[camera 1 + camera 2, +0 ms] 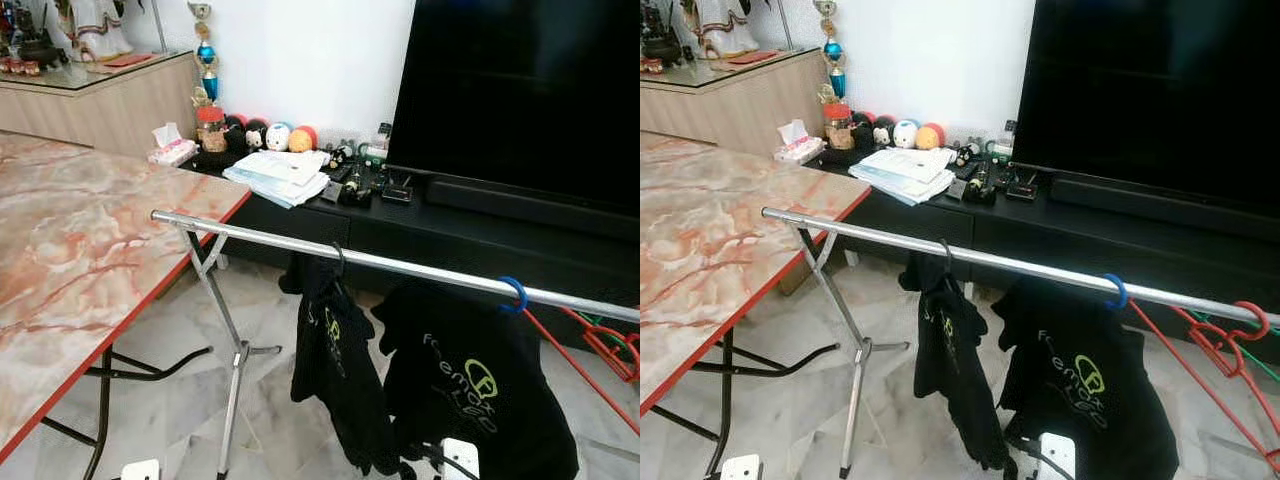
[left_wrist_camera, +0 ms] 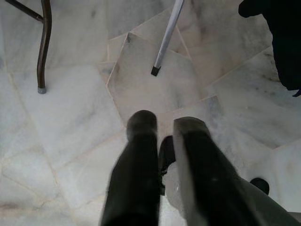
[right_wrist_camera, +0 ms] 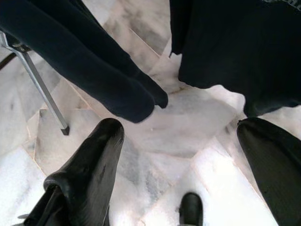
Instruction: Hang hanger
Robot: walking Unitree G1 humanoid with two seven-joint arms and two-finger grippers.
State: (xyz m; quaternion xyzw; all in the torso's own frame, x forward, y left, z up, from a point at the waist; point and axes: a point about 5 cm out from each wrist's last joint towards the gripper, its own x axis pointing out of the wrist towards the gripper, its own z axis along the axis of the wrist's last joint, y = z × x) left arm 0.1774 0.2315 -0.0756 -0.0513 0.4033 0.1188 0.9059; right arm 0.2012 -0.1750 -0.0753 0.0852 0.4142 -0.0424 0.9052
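Hanging on the silver rail (image 1: 400, 266): a black shirt (image 1: 335, 370) on a black hanger hook (image 1: 340, 256), and beside it another black shirt (image 1: 470, 400) with green lettering on a blue hanger hook (image 1: 516, 293), plus red hangers (image 1: 1225, 345) at the rail's right end. Spotted the left end effector (image 2: 162, 123) low over the marble floor (image 2: 80, 117) with fingers nearly pressed together and nothing between them. Caught the right end effector (image 3: 181, 129) spread wide and empty beneath the shirt hems, marble worktop (image 1: 80, 250) off left.
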